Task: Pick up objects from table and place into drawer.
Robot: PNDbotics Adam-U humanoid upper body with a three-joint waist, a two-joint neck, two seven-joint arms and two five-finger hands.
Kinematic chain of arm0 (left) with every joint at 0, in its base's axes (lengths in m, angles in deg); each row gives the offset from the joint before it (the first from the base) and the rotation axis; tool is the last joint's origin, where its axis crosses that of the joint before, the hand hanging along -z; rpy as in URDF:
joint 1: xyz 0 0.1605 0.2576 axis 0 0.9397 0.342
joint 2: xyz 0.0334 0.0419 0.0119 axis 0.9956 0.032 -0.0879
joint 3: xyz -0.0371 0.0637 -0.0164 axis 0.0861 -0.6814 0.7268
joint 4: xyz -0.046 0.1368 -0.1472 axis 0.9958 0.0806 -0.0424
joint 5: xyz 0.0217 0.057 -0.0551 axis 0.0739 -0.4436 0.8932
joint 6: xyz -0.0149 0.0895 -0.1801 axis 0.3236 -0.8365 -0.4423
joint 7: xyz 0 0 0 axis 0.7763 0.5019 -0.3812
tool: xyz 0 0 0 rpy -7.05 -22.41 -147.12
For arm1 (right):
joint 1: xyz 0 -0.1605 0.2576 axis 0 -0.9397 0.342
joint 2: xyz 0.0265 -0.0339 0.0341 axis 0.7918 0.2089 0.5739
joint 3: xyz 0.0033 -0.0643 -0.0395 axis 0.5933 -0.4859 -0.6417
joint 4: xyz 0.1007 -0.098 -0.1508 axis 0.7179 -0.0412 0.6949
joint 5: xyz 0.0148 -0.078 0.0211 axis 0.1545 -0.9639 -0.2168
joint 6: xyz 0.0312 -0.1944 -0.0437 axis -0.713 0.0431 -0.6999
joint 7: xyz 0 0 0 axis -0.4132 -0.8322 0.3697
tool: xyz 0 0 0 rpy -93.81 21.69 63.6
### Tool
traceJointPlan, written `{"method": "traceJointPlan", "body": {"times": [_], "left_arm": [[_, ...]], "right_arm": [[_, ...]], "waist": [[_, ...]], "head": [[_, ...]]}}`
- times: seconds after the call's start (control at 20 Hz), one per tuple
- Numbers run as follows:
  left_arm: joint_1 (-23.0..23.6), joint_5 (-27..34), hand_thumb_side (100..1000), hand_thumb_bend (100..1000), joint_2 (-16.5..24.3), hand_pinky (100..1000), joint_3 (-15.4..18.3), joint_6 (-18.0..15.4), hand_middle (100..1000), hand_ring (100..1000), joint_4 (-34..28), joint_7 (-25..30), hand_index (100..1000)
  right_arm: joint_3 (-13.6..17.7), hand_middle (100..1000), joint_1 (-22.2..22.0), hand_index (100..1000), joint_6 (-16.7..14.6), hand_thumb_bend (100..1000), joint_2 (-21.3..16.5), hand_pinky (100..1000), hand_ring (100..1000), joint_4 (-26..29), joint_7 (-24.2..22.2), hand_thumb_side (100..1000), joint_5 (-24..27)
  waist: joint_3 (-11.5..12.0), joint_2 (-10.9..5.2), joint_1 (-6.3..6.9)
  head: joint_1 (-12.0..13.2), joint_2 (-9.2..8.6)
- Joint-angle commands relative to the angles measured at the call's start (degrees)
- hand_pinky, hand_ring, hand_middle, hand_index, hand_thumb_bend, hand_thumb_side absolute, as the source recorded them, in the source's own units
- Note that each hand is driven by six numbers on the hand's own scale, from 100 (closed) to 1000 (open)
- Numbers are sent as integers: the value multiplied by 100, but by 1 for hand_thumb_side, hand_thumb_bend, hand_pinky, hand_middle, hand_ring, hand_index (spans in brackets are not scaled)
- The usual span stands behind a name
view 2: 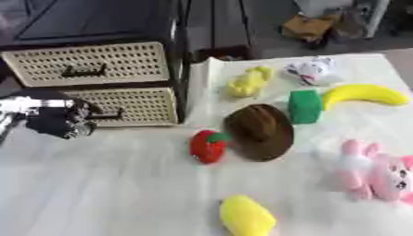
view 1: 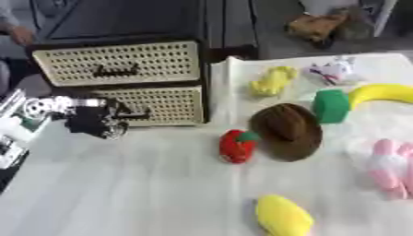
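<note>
No text, label, brand, number or sign can be read in either view. The woven fronts of the drawer unit (view 1: 121, 83) are plain, the toys on the white surface (view 1: 121, 193) carry no lettering, and the pink plush toy (view 2: 373, 175) shows only a drawn face.

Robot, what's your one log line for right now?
left hand: curled at lower drawer handle | drawers: both closed | toys: red strawberry, brown hat, banana on table | right hand: not in view
</note>
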Motion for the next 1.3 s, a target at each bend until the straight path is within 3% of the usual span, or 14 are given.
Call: {"method": "traceJointPlan", "body": {"times": [0.05,0.5,1.0,1.3], "left_arm": [[-143,-117,579,100,79,141,123,-126,177,164,128,-31,960],[-186,-297,569,100,10,151,225,-485,179,168,475,-111,962],[-193,-464,575,100,-46,155,249,-578,180,170,659,-152,949],[-175,-510,579,100,-59,154,277,-606,180,170,706,-176,893]], "right_arm": [[47,599,56,767,-49,266,-137,635,884,89,7,1000,55],[28,596,89,764,-48,275,-103,636,886,89,-35,1000,46],[12,593,108,759,-41,288,-59,637,890,89,-81,1000,37],[12,592,110,761,-36,291,-45,639,891,89,-95,1000,38]], "waist": [[-27,-82,-20],[-119,-29,-11],[-240,36,15],[-255,52,15]], "head": [[41,-70],[69,-152],[105,-224],[111,-227]]}}
